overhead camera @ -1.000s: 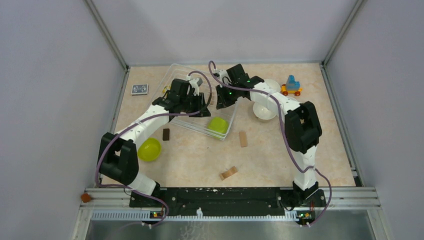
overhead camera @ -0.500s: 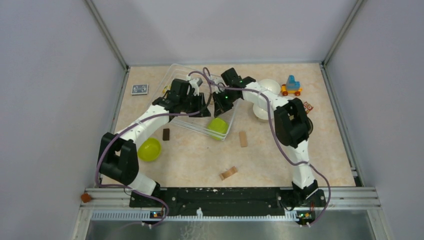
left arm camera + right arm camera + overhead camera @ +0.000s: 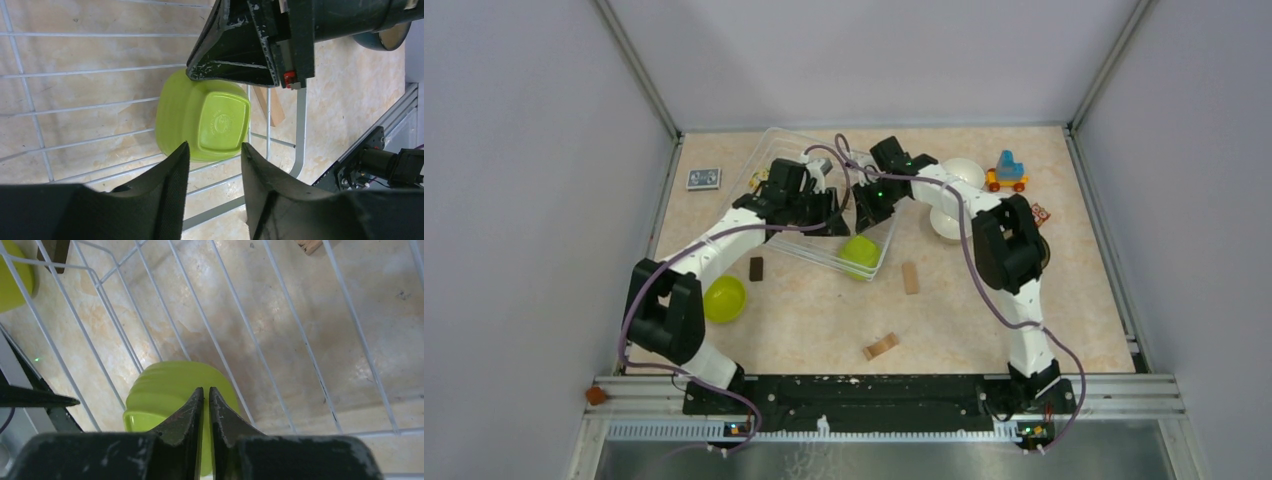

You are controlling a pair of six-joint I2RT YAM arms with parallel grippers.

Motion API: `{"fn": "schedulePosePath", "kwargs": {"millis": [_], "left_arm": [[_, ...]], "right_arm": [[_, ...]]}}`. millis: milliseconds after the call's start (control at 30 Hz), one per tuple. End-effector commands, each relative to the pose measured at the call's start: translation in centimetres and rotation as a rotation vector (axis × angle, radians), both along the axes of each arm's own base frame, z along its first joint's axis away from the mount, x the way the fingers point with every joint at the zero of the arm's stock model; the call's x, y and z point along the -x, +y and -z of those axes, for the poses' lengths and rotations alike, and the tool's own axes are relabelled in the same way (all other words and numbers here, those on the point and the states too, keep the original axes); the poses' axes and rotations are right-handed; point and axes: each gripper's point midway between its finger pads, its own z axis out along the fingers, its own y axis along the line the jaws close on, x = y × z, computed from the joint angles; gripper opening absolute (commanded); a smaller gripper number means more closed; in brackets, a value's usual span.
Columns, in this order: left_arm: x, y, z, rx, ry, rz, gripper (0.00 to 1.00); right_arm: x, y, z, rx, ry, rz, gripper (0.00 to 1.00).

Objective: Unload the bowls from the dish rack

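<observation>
The pale wire dish rack (image 3: 809, 252) sits left of centre, and one lime green bowl (image 3: 860, 250) lies upside down in its near right corner. My left gripper (image 3: 214, 150) is open just short of that bowl (image 3: 210, 122), with nothing between its fingers. My right gripper (image 3: 205, 390) hangs shut right above the same bowl (image 3: 165, 385); I cannot tell whether it touches. It also shows from the left wrist, as the right gripper (image 3: 250, 50) over the bowl. A second lime bowl (image 3: 724, 298) rests on the table left of the rack. Two white bowls (image 3: 951, 222) stand to the right.
A toy truck (image 3: 1006, 172) stands at the back right and a small card (image 3: 704, 178) at the back left. A dark block (image 3: 756, 268) and two wooden blocks (image 3: 910, 277) (image 3: 881, 346) lie in front of the rack. Rack wires (image 3: 300, 335) surround both grippers.
My right arm came down over the rack's lime bowl. My left gripper's jaws widened.
</observation>
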Motion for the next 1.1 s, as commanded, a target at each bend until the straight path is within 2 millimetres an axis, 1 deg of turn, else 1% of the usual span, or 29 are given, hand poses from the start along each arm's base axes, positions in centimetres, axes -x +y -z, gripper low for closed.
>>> {"fn": "schedulePosePath", "kwargs": {"millis": [0, 33, 100, 133, 167, 300, 367, 500, 600, 633, 667, 733, 833, 867, 933, 967, 1000, 1067], "left_arm": [[-1.5, -0.9, -1.9, 0.025, -0.078, 0.026, 0.52], [-1.6, -1.0, -1.9, 0.025, -0.079, 0.032, 0.55], [-1.7, -1.1, -1.6, 0.016, -0.068, 0.038, 0.57], [-1.8, -1.1, -1.4, 0.011, -0.062, 0.038, 0.58], [-1.9, -1.1, -1.2, 0.009, -0.055, 0.043, 0.58], [-1.7, -1.6, -0.8, 0.011, -0.046, 0.085, 0.61], [-1.8, -1.6, -0.7, -0.005, -0.057, 0.102, 0.64], [-2.2, -1.5, -0.2, -0.068, -0.074, 0.128, 0.70], [-2.7, -1.5, 0.5, -0.159, -0.109, 0.118, 0.73], [-2.7, -1.6, 0.9, -0.193, -0.121, 0.117, 0.73], [-2.9, -1.6, 1.2, -0.222, -0.130, 0.106, 0.73], [-3.2, -1.4, 1.9, -0.275, -0.124, 0.076, 0.70], [-3.6, -0.9, 2.9, -0.338, -0.115, 0.052, 0.65], [-3.6, -0.9, 3.1, -0.351, -0.119, 0.053, 0.64], [-3.6, -0.9, 3.5, -0.373, -0.124, 0.060, 0.63], [-3.7, -0.8, 3.7, -0.391, -0.127, 0.059, 0.62], [-3.7, -0.6, 4.0, -0.414, -0.125, 0.052, 0.60], [-3.9, 0.1, 4.4, -0.456, -0.123, 0.029, 0.55]], "right_arm": [[-0.4, 0.2, -6.4, -0.087, -0.123, 0.004, 0.18], [-0.5, -0.1, -6.8, -0.080, -0.135, 0.009, 0.27], [-0.3, -0.6, -7.3, -0.057, -0.147, 0.015, 0.45], [-0.3, -1.0, -7.5, -0.043, -0.154, 0.023, 0.52], [-0.3, -1.3, -7.7, -0.031, -0.161, 0.030, 0.55], [-0.4, -2.4, -8.8, 0.002, -0.200, 0.074, 0.57], [-1.3, -3.6, -9.7, 0.027, -0.263, 0.154, 0.58], [-2.6, -5.7, -13.1, -0.010, -0.382, 0.314, 0.60], [-2.8, -7.5, -15.5, -0.058, -0.463, 0.419, 0.63], [-2.9, -8.2, -17.2, -0.089, -0.513, 0.458, 0.66], [-2.8, -8.7, -18.1, -0.109, -0.538, 0.493, 0.67], [-2.3, -10.1, -19.0, -0.138, -0.579, 0.558, 0.69], [-1.2, -11.5, -21.1, -0.216, -0.637, 0.642, 0.69], [-0.7, -11.7, -21.6, -0.251, -0.651, 0.651, 0.71], [0.4, -12.2, -22.4, -0.318, -0.673, 0.671, 0.82], [0.9, -12.3, -22.8, -0.349, -0.681, 0.675, 0.85], [1.1, -12.3, -22.6, -0.363, -0.675, 0.677, 0.86], [1.2, -12.3, -21.0, -0.340, -0.632, 0.693, 0.86]]}}
